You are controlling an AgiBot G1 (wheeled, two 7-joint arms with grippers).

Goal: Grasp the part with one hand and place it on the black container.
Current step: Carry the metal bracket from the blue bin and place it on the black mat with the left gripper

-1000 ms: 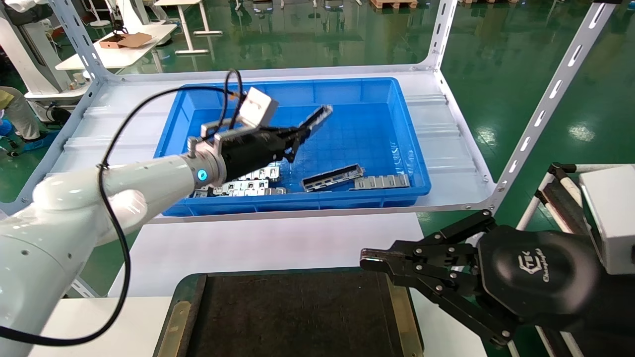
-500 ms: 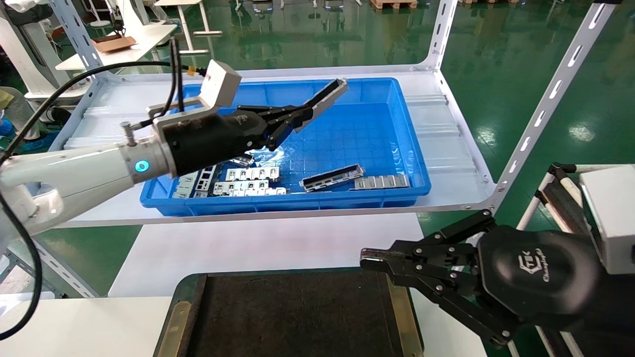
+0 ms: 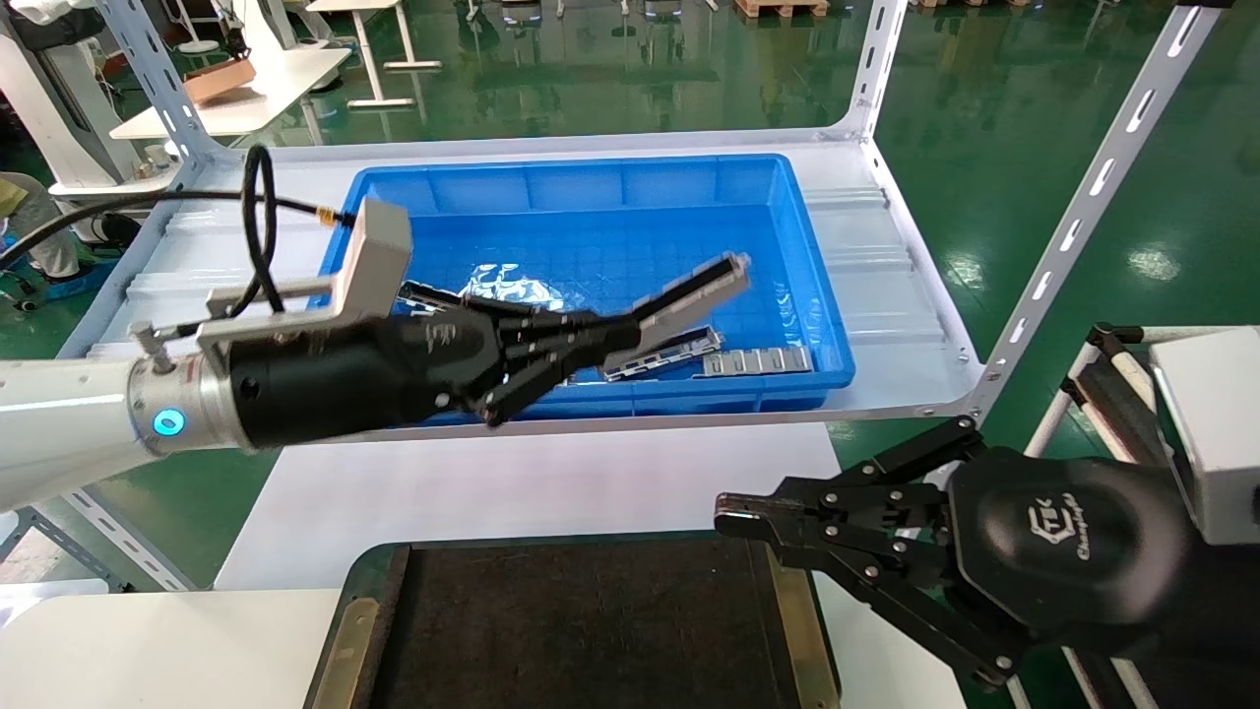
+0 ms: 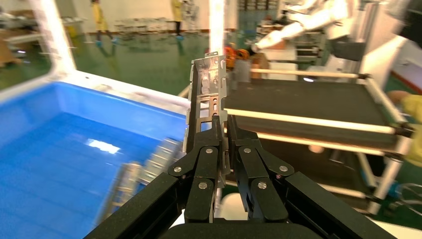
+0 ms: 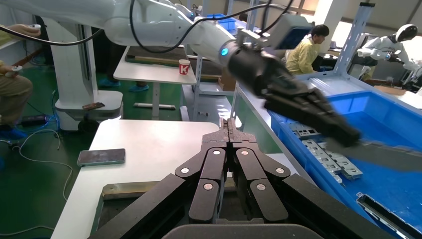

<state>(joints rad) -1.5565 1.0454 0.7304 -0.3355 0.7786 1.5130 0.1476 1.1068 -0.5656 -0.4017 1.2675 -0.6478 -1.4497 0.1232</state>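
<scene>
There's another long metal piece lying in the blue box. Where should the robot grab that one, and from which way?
Probably around its middle, coming down from above. The metal channel lies flat on the floor of the blue bin, long and narrow, so fingers can close across its two long sides. The left gripper already holds a part by one end; the right gripper waits shut by the black container.

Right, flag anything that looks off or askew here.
Nothing damaged or spilled. The left pincer grips the part by one end, so it juts out tilted over the blue bin. The right pincer sits shut by the black container.
</scene>
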